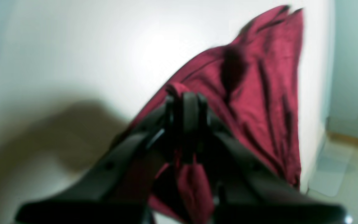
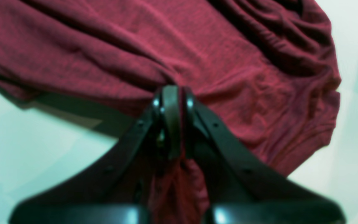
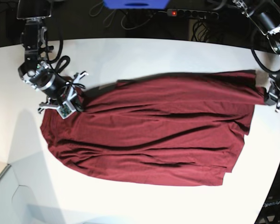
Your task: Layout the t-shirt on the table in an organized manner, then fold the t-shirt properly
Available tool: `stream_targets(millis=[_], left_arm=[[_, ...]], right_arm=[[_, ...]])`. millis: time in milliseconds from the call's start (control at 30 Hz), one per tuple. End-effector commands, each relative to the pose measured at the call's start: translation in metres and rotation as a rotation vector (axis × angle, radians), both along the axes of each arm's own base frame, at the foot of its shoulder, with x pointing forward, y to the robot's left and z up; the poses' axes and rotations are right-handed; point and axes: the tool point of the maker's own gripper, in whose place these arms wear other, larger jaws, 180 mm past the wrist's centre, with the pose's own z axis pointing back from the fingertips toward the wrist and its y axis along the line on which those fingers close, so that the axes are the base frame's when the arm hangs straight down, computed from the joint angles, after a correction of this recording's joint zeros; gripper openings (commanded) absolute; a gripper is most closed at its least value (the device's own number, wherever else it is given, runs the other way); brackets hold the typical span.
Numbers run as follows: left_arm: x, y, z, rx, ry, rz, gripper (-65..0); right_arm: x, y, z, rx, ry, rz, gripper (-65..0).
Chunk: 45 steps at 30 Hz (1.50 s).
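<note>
1. Nearest the right wrist camera, the right hand (image 2: 171, 102) has its jaws pressed together on a pinch of the t-shirt (image 2: 179, 56), with a tuft of maroon cloth bunched behind the fingertips.
2. In the left wrist view, the left hand (image 1: 186, 104) is likewise clamped tight on a fold of fabric, and the shirt runs away from it in long taut creases.
3. From the base view, the t-shirt (image 3: 149, 130) lies stretched lengthwise across the table (image 3: 130, 56), the right hand (image 3: 67, 105) gripping one end and the left hand (image 3: 273, 95) the opposite end near the table's curved edge.
4. The step in hand appears to be the layout: both arms pull the cloth out between them.
5. Long wrinkles cross the body, and the far edge looks lifted, casting a shadow on the table.
6. The next move likely calls for letting go of the left hand's end while the right hand keeps its hold and stays almost still.
7. Folding has not yet begun.
</note>
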Motion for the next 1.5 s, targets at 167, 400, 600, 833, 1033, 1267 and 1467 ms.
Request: stream_targets(millis=[167, 400, 600, 833, 1033, 1267, 1467], left_arm=[[0.033, 0.004, 0.036, 0.024, -0.11, -0.007, -65.0], [0.028, 0.001, 0.021, 0.056, -0.048, -0.002, -65.0], [0.02, 0.003, 0.005, 0.067, 0.018, -0.003, -64.9], [0.022, -0.012, -0.024, 0.069, 0.126, -0.102, -53.3], [0.003, 0.0, -0.016, 0.101, 0.141, -0.096, -44.1], [-0.024, 0.0, 0.031, 0.19, 0.104, -0.129, -20.5], [-0.041, -0.009, 0.014, 0.174, 0.141, -0.125, -20.0]], right_arm=[[0.007, 0.0, 0.013, 0.017, -0.045, 0.007, -65.0], [0.007, 0.0, 0.013, 0.017, -0.045, 0.007, -65.0], [0.007, 0.0, 0.013, 0.017, -0.043, 0.007, -65.0], [0.006, 0.0, 0.012, 0.017, -0.04, 0.007, -65.0], [0.006, 0.0, 0.012, 0.017, -0.04, 0.007, -65.0], [0.006, 0.002, 0.012, 0.021, -0.04, 0.006, -65.0], [0.005, 0.003, 0.011, 0.023, -0.038, 0.009, -65.0]])
